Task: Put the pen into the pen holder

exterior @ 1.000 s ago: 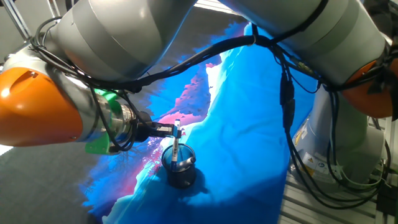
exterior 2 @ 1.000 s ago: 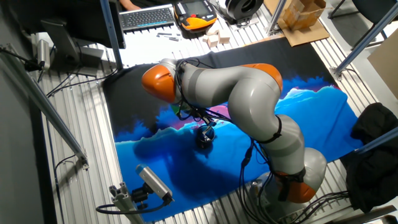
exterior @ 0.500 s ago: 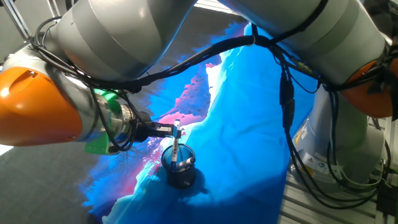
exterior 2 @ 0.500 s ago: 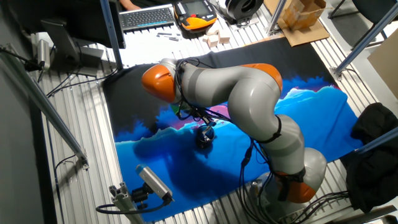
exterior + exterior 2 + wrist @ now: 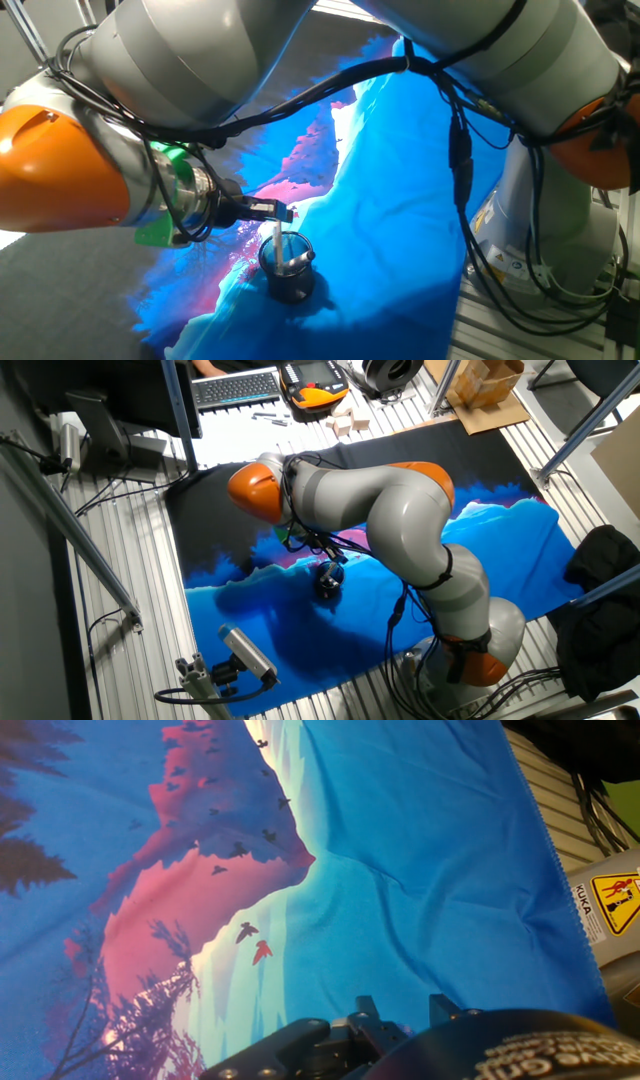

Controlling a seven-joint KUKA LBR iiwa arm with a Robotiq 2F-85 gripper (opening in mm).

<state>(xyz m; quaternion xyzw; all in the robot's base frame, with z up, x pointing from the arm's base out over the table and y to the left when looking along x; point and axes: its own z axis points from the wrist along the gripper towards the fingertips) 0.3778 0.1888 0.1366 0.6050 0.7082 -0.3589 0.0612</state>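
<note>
The pen (image 5: 277, 243) stands nearly upright inside the pen holder (image 5: 288, 270), its lower part down in the cup and its top poking above the rim, just below the end effector (image 5: 282, 212). The end effector's fingertips sit right above the pen's top and seem spread and clear of it, though the gap is too small to be sure. The pen holder (image 5: 329, 580) rests on the blue and pink printed cloth (image 5: 400, 850) covering the table, directly under the end effector.

Pen (image 5: 277, 243) lower end hidden in pen holder (image 5: 288, 270); fingers' (image 5: 281, 212) gap unclear.
</note>
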